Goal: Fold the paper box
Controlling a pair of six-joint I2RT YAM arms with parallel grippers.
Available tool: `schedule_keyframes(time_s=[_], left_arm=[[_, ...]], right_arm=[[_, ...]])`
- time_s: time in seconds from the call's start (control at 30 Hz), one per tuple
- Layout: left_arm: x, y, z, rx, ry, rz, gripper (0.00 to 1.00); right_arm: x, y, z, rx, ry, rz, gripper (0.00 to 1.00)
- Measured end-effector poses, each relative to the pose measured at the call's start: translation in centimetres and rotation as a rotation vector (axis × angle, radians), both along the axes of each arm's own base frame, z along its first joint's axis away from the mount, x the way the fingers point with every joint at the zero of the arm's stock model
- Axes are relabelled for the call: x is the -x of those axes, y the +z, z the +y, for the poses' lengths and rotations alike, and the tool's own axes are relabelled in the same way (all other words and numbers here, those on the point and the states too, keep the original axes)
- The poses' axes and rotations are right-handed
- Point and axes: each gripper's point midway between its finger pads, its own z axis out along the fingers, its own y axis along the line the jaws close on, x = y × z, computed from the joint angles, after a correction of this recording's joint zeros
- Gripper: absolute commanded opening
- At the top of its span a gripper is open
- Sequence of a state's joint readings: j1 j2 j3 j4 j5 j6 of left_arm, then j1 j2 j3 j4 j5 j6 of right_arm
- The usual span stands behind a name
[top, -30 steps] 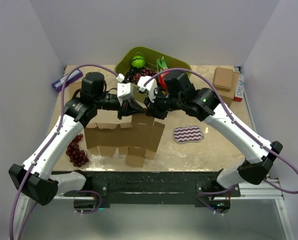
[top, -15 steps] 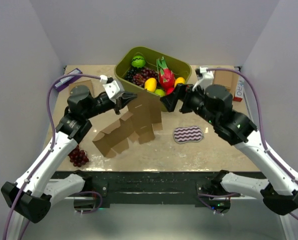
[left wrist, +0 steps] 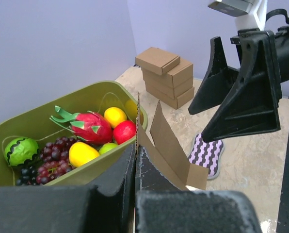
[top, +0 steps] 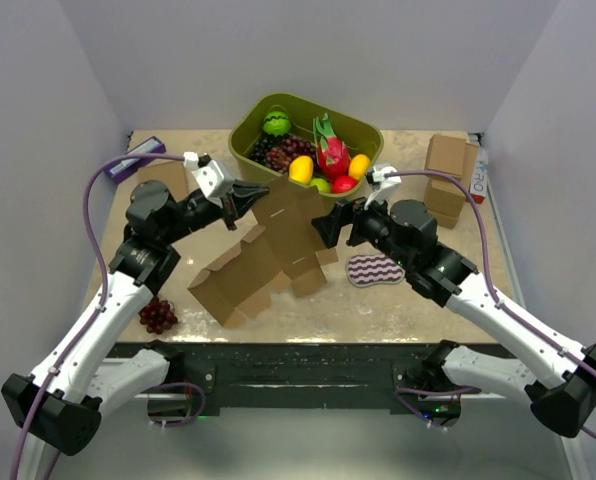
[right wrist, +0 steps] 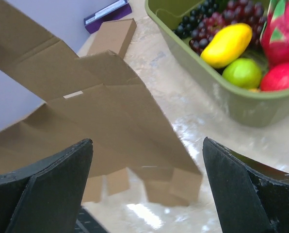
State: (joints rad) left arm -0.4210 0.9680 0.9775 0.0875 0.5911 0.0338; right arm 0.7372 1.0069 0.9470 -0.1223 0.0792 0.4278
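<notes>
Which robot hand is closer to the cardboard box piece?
Left. The left gripper is shut on the box's far edge, holding it up. The right gripper is open just beside its right edge, not gripping it.

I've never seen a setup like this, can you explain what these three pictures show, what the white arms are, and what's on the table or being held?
These are two white robot arms bolted to the near edge of a beige table, each ending in a black two-fingered pincer. One picture looks down from above and behind; the others come from cameras on the left and right wrists. The left pincer is shut on an edge of a flat brown cardboard cut-out with flaps, the unfolded paper box, holding one side off the table. The right pincer is open beside it, holding nothing. Also there: a green tub of fruit, a bunch of dark grapes, a purple-striped pad and a stack of small brown boxes.
</notes>
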Motion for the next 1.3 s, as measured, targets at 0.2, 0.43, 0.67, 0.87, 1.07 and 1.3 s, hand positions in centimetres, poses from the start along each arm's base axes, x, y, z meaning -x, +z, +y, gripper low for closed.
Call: schedule_keyframes(time_s=[0.2,0.43,0.67,0.87,1.07,1.3], left_arm=[[0.3,0.4,0.2,0.041,-0.027,0.038,0.0],[1.6,1.2,0.0,0.076,-0.104,0.056,0.0],[2.6,1.9,0.0,0.101,-0.154,0.053,0.0],[2.3,1.3,0.4,0.106,-0.141,0.052,0.0],[1.3,0.1,0.9,0.095,-0.087,0.068,0.67],[-0.3,-0.3,3.4,0.089,0.094,0.053,1.0]], right_arm=[[-1.1,0.9,-0.2,0.131,0.039,-0.176,0.99],[-2.2,-0.3,0.4,0.256,0.125,-0.259,0.93],[-1.8,-2.7,2.3,0.301,0.281,-0.245,0.56],[-0.1,-2.5,3.4,0.272,0.395,-0.233,0.08],[1.0,-2.1,3.5,0.29,0.449,-0.178,0.0],[1.3,1.6,2.5,0.35,0.446,-0.151,0.0]])
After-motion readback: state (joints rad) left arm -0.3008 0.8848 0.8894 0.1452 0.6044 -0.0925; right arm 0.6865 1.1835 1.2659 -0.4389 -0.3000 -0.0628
